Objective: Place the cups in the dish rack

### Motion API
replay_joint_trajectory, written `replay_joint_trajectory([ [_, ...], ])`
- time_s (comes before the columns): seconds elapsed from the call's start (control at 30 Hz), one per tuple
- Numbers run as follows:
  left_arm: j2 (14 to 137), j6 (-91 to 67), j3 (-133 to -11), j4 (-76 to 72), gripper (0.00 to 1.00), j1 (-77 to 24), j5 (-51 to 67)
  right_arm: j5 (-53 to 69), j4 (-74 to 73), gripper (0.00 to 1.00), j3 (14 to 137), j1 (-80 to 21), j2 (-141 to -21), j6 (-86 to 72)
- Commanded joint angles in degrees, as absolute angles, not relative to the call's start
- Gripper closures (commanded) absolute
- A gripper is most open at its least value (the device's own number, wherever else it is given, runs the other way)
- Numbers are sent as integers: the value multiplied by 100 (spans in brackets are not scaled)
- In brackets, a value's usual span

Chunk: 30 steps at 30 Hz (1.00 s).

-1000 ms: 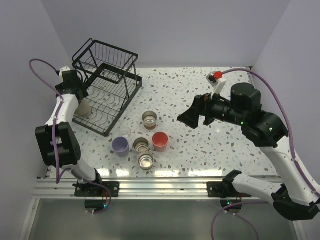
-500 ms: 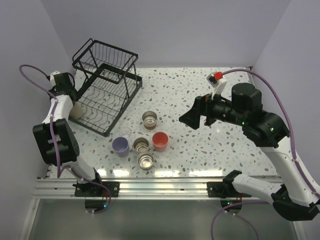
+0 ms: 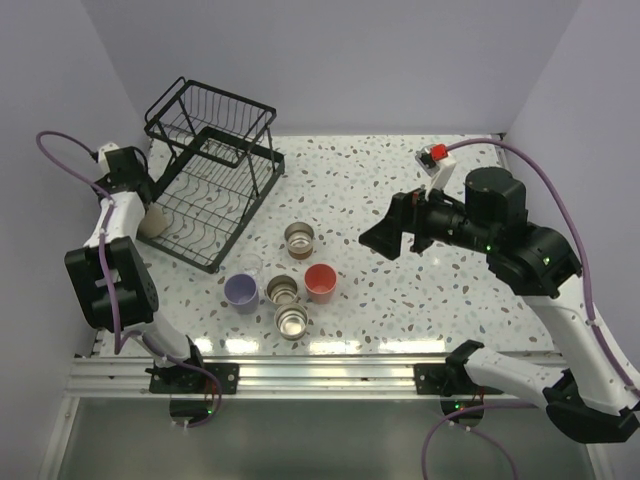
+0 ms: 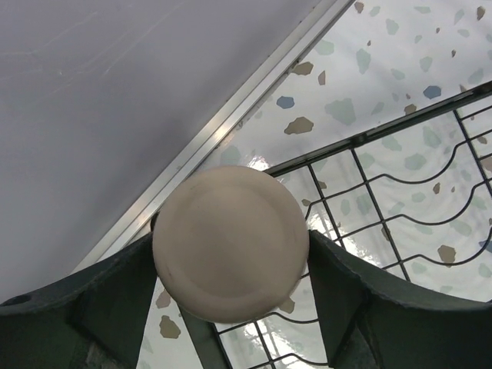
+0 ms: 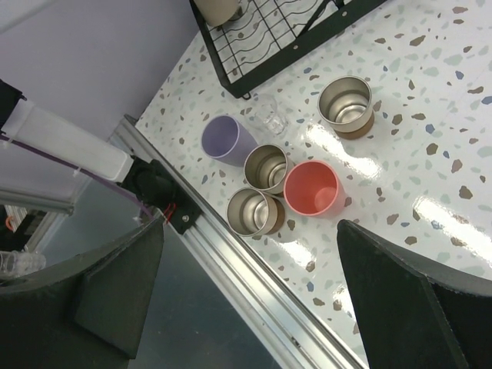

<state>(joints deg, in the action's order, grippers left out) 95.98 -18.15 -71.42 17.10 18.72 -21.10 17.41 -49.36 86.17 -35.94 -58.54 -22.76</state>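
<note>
Where the left jaws open, the tan cup (image 4: pixel 231 242) is being let go.

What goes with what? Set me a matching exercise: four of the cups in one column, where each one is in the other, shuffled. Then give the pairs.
Cups
1. tan cup
2. lavender cup
3. red-pink cup
4. clear glass cup

Places
A. rightmost of the cups standing on the table
B. in the opening left claw at the dish rack
C. leftmost of the cups standing on the table
D. just behind the lavender cup, toward the rack

Pairs: 1-B, 2-C, 3-A, 4-D
</note>
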Motion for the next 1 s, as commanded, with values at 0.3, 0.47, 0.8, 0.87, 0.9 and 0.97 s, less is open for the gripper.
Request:
replay_joint_trajectory([
  [0.3, 8922, -1521, -6838, 1722, 0, 1978, -2109, 1898, -4755, 2, 8728, -3560, -5555, -2645],
  [0.47, 8429, -1626, -7171, 2003, 0, 1977, -2179, 1960, -4685, 2, 8666, -3568, -5414, -2812],
  [0.8, 7296, -2259, -7453, 2347, 0, 1960, -1944, 1767, -4903, 2, 8754, -3560, -5308, -3067],
  [0.87, 7076, -2268, -7576, 2512, 0, 1969, -1478, 1618, -5167, 2, 8859, -3568, -5414, -3120],
  [0.9, 7023, -2241, -7637, 2592, 0, 1960, -1337, 1617, -5211, 2, 8885, -3560, -5510, -3129],
  [0.97, 6873, -2075, -7795, 2759, 1, 1934, -1064, 1591, -5326, 2, 8921, -3568, -5572, -3216],
])
